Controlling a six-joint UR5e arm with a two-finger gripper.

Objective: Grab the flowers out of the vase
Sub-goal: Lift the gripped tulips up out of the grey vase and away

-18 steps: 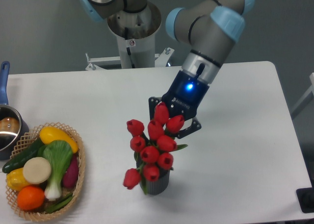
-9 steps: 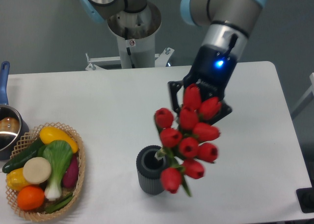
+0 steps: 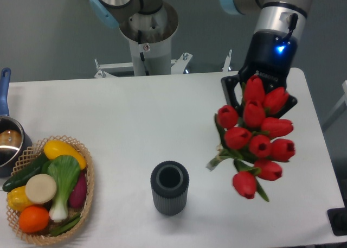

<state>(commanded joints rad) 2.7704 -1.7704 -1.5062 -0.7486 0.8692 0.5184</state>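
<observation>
Below the claw [image 3: 259, 99], in the fixed camera view, the flowers [image 3: 255, 137] hang as one bunch, red buds fanned down and toward the viewer, green stem ends [image 3: 217, 161] trailing to the lower left of the claw; the claw is closed on the upper part of the bunch, its dark jaws standing either side of the topmost buds, though the contact itself is hidden behind the blooms. The vase [image 3: 169, 187] stands upright well to the lower left of the claw, its round mouth showing no stems; the flowers are wholly out of it and apart from it. The table [image 3: 135, 118] lies beneath both.

Judgement: the extraction appears done; the step in hand is to carry the bunch securely. Recommendations: keep the closing force steady, since the hold is high on the bunch and the lower buds hang free; move slowly to limit swinging; keep the trailing stem ends above the vase rim on any pass over it, lest the vase tip.

Far to the lower left of the claw sits a wicker basket [image 3: 87, 166] of produce; beyond it, at the frame edge, a blue-handled pot [image 3: 8, 139]; neither lies near the bunch.

Only one view is supplied.
</observation>
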